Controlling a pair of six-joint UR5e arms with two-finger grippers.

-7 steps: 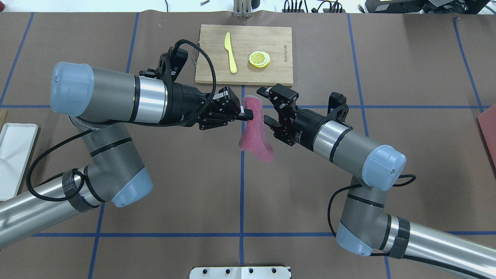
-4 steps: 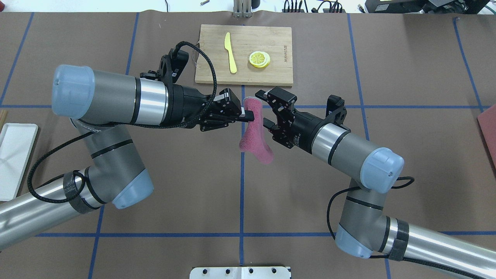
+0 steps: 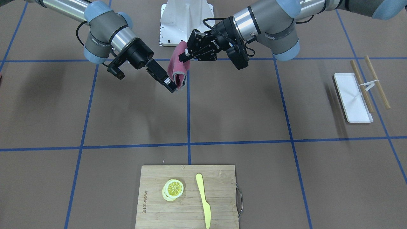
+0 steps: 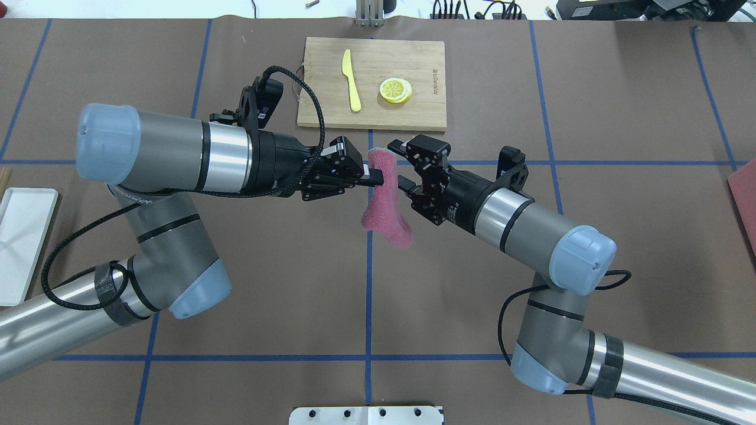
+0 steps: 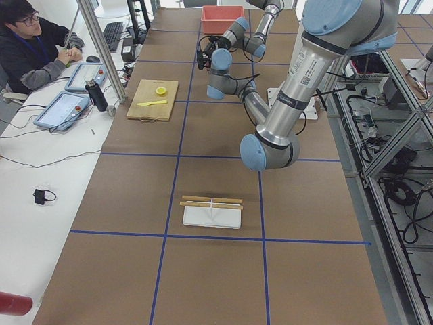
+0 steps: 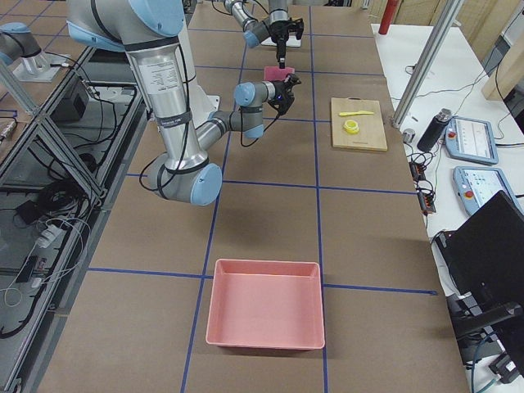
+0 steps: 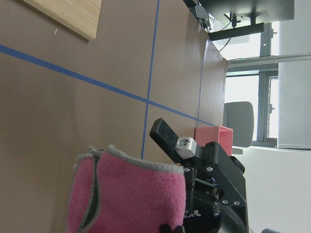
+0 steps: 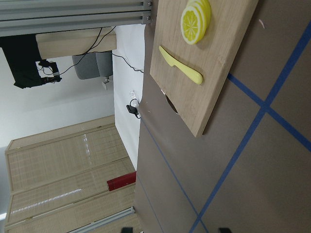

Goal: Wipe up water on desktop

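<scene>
Here, brown desktop [image 4: 620, 265] crossed by blue tape lines [image 4: 368, 295], left tool [image 4: 380, 176] clamping pink cloth [image 4: 387, 218], right tool [image 4: 398, 164] spread wide alongside.

Across from me lies a bamboo cutting board [image 4: 378, 115], its metal handle [image 3: 240, 200] toward my left. On it a yellow knife [image 4: 352, 79] lies near a small stack of lemon slices [image 4: 395, 90], not touching it. Far to my left sits a white tray [image 3: 356, 111], with two wooden sticks [image 3: 377, 82] joined by a white band along its side. At my right end stands a pink bin [image 6: 266, 304]. A person in glasses [image 5: 30, 40] sits at a white side table [image 5: 27, 176] that holds two tablets [image 5: 64, 110] and a dark bottle [image 5: 95, 95].
</scene>
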